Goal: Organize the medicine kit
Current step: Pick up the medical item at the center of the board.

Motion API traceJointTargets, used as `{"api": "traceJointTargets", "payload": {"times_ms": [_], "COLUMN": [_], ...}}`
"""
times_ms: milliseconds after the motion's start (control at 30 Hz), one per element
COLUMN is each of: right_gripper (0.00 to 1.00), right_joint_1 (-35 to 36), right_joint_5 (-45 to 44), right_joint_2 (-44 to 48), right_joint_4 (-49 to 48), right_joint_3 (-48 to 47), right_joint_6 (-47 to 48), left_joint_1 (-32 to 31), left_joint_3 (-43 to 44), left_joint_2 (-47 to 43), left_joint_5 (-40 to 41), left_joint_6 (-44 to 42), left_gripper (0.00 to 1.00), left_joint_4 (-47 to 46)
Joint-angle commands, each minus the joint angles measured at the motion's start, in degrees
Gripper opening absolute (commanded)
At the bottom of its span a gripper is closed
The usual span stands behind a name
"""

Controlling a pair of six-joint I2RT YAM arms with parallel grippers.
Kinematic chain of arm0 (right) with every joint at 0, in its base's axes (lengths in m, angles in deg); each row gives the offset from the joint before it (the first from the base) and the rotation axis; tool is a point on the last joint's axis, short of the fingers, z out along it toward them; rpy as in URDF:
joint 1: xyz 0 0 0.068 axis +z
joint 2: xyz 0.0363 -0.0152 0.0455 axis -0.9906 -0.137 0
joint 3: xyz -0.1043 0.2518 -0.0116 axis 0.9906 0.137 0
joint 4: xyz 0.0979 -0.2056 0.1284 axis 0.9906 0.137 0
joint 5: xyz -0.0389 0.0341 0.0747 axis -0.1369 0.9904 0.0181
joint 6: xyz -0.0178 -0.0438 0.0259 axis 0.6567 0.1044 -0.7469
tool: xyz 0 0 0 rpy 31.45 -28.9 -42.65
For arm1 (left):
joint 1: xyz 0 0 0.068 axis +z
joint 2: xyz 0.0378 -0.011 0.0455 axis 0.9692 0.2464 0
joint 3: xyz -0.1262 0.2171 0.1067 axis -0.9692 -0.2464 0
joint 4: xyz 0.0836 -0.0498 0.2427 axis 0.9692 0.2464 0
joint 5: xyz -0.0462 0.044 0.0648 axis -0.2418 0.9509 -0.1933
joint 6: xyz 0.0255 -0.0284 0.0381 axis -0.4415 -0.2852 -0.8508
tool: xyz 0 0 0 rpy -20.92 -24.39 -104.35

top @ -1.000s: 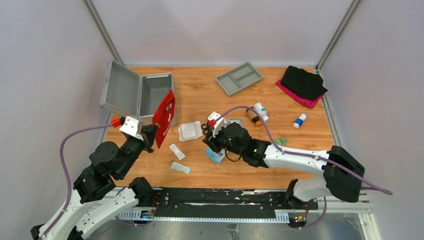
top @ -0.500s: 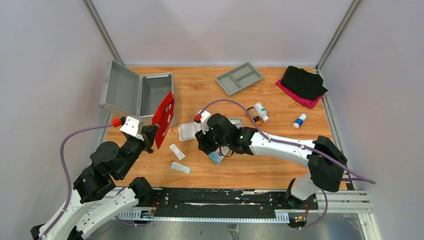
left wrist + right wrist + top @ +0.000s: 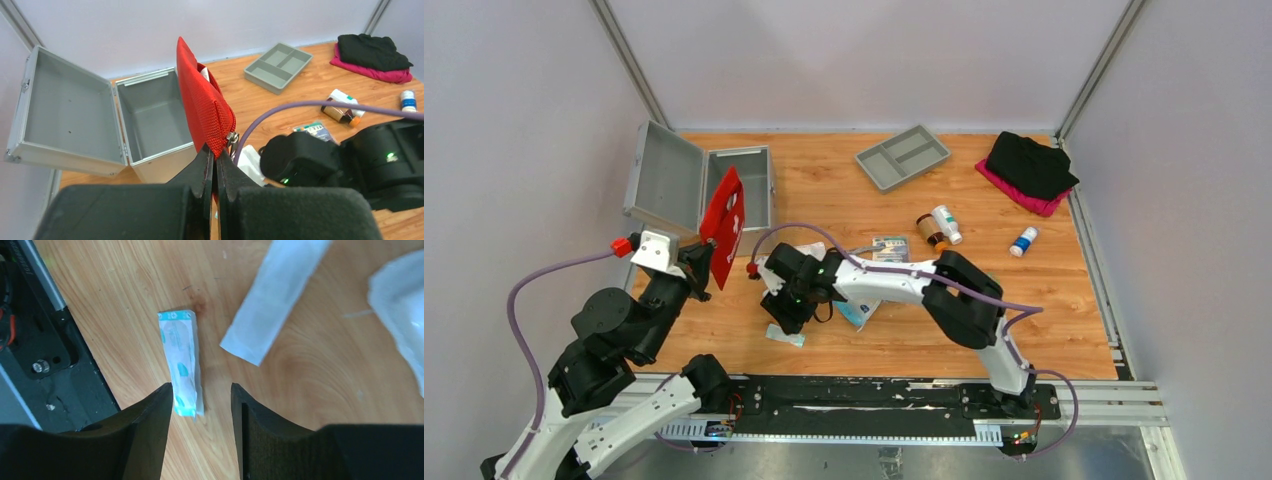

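Sitting at the counter's [image 3: 1024, 300] far left, the kit [image 3: 742, 185] is lying open, lid tipped back, its box bare inside. You are bringing the red pouch [image 3: 205, 110] up and back toward it: a second ago it was hanging lower, and now it is standing upright at the box's near edge, your left fingers [image 3: 214, 160] pinching its side edge by the zip. Your right arm is sweeping left from mid-counter, and your right fingers [image 3: 201, 390] are spreading over the teal sachet [image 3: 181, 367] by the near edge, not gripping it. By my reading, the pouch is heading into the kit and the sachet is your next pick.
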Motion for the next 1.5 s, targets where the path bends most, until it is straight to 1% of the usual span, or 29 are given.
{"api": "traceJointTargets", "payload": {"times_ms": [0,367,433,667,967,1167,1467], "right_gripper": [0.52,0.52,0.52,0.51,0.48,0.48,0.5], "right_joint_1": [1.9,3.6,4.1,6.1,6.7,6.7,6.9], "right_joint_5": [0.1,-5.7,-5.9,-5.5,-5.9,-7.5,-4.2], "right_joint_2": [-4.5,-7.5,-7.8,-9.0,-8.5,-4.2,-3.4], "right_joint_4": [7.6,12.5,13.2,13.6,13.9,11.3,9.5], "right_joint_3": [-5.5,-8.4,-8.3,-9.1,-8.6,-7.8,-8.1], "right_joint_6": [3.4,7.6,9.6,9.8,8.7,5.7,3.8], "left_joint_1": [0.2,0.2,0.2,0.2,0.2,0.2,0.2], "left_joint_3": [0.6,-0.4,-0.5,-0.8,-0.8,-0.8,-0.8], "left_joint_2": [-0.3,0.1,0.2,0.2,0.1,0.3,0.1], "left_joint_5": [1.0,-0.2,-0.3,-0.5,-0.4,-0.7,-0.7], "left_joint_6": [-0.6,0.2,0.3,0.3,0.2,0.2,0.1], "left_gripper": [0.0,0.0,0.0,0.0,0.0,0.0,0.0], "left_joint_4": [0.5,-0.2,-0.3,-0.6,-0.7,-0.8,-0.7]}}
